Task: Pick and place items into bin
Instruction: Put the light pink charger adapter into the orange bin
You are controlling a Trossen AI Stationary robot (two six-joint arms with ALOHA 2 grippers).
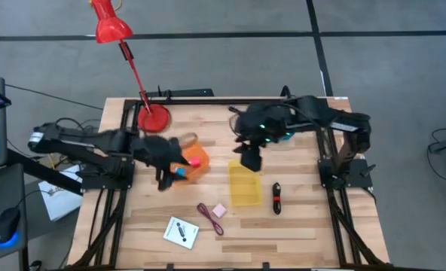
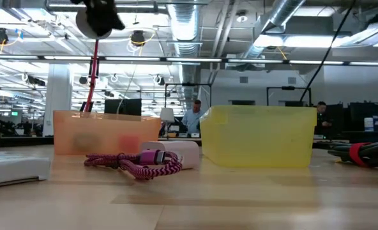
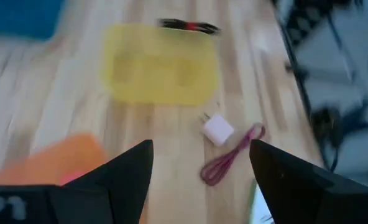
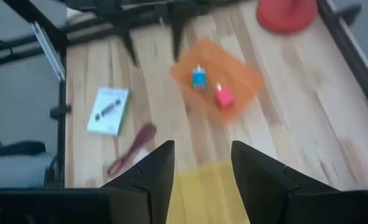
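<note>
An orange bin (image 1: pixel 195 164) holds a pink cube (image 4: pixel 224 98) and a blue-and-white cube (image 4: pixel 199 77). Beside it lies a yellow bin (image 1: pixel 245 184). On the wood near the front lie a maroon cord (image 1: pixel 209 218), a pale pink block (image 1: pixel 219 211) and a white card with a black mark (image 1: pixel 181 232). The bundled black cable with a red tie lies right of the yellow bin. My left gripper (image 1: pixel 165 179) is open at the orange bin's left near corner. My right gripper (image 1: pixel 251 159) hovers open over the yellow bin's far end.
A red desk lamp stands with its round base (image 1: pixel 154 118) on the table's far left part, its stem leaning over the far edge. Bare wood lies along the near edge right of the cord and around the black cable. People and desks show in the room behind.
</note>
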